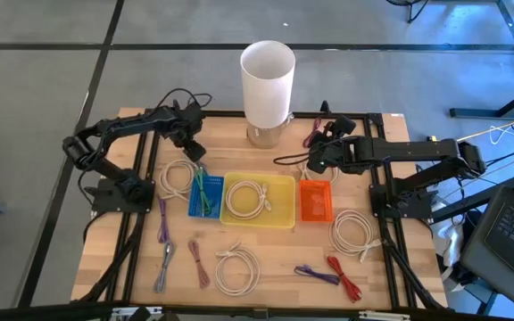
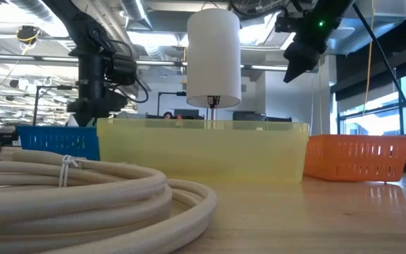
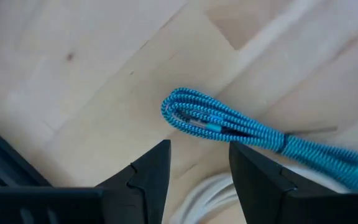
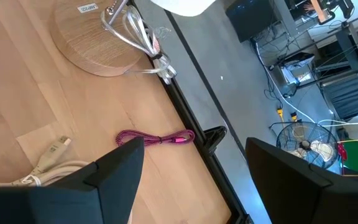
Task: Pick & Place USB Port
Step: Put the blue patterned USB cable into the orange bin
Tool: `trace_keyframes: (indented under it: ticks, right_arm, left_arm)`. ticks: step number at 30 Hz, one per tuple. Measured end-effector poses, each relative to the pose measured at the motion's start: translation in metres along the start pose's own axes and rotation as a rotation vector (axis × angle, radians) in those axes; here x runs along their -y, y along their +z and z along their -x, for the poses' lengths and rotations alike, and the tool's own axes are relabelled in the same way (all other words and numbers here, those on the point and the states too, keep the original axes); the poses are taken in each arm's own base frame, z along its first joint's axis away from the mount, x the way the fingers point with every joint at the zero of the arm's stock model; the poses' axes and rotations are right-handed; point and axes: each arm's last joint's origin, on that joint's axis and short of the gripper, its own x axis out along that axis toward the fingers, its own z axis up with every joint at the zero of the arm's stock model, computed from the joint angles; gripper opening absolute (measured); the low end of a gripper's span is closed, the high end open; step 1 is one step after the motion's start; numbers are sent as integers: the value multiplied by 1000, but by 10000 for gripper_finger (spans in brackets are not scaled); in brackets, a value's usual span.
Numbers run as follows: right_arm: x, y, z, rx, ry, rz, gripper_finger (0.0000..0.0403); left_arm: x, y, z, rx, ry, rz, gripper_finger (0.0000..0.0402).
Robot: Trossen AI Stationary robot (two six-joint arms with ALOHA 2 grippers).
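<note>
In the left wrist view a blue braided cable (image 3: 229,126) lies on the wooden table with its looped end toward my left gripper (image 3: 199,149). That gripper is open, its fingers just short of the loop and touching nothing, above a white cable (image 3: 207,190). In the high view it hovers at the far end of the blue bin (image 1: 205,198). My right gripper (image 4: 194,146) is open and raised above the table near a magenta cable (image 4: 157,138) and a white cable's plug (image 4: 55,149). In the high view it (image 1: 313,160) is just beyond the orange bin (image 1: 316,201).
A yellow bin (image 1: 279,207) with a white coil sits between the blue and orange bins. A white lamp (image 1: 268,76) on a wooden base (image 4: 95,37) stands at the far edge. White coils (image 1: 237,267) (image 1: 355,232) and purple, pink and red cables (image 1: 346,278) lie on the near half.
</note>
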Motion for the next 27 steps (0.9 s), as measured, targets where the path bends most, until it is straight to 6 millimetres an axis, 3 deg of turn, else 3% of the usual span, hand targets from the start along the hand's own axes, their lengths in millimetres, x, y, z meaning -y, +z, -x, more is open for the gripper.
trace_keyframes:
  ticks: [12, 20, 27]
  right_arm:
    - [0, 0, 0, 1, 0, 24, 283]
    - [0, 0, 0, -2, 0, 32, 283]
    - [0, 0, 0, -2, 0, 57, 283]
  left_arm:
    - [9, 1, -1, 12, -52, 343, 157]
    - [14, -16, -23, 4, -31, 520, 157]
    - [18, -15, -37, 117, -123, 563, 157]
